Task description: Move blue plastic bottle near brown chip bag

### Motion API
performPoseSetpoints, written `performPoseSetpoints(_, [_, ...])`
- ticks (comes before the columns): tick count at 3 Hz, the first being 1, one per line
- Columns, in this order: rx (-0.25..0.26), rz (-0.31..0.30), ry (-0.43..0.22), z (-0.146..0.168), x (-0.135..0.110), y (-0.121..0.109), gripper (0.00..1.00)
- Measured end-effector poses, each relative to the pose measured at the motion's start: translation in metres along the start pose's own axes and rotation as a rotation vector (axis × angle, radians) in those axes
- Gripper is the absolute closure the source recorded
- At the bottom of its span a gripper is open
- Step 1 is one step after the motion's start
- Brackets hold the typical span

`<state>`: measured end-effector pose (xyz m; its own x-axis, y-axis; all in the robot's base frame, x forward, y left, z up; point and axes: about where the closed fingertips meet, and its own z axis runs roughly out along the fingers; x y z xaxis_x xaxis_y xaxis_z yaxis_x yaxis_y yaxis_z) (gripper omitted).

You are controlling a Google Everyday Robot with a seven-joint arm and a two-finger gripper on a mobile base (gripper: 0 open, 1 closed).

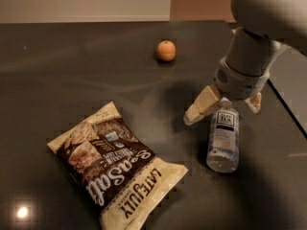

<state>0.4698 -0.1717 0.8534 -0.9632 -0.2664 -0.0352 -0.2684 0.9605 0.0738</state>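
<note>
The desk [72,80] is dark grey and slightly glossy. Its far edge runs along a pale wall and its right edge shows as a thin line slanting down the right of the view.

The bottle [223,143] lies on its side near the right edge, about halfway between the far and near edges. Its white cap points toward the far edge and its base toward the near edge, and its label faces up. The bottle is clear with a bluish tint.

The gripper [222,114] hangs over the cap end of the bottle, at the end of a thick grey arm that comes in from the far right corner. Its two cream fingers [201,105] are spread wide and straddle the bottle's neck, one on the side toward the left edge and the other on the side toward the right edge. The left one stands clear of the plastic. I cannot tell whether the right one touches it. Nothing is gripped.

The bag [115,164] lies flat toward the near left corner, turned at a slant, with one cream end pointing at the near edge. It is well apart from the bottle, with bare desk between them.

A small orange ball [166,51] sits alone near the far edge, well apart from both the bag and the bottle.
</note>
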Motion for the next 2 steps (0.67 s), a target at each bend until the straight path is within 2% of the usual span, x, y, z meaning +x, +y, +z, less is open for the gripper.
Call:
performPoseSetpoints(1, [-0.01, 0.02, 0.033, 0.0099, 0.0016, -0.0007, 0.14])
performPoseSetpoints(2, [-0.019, 0.029, 0.051, 0.0156, 0.0032, -0.0009, 0.33])
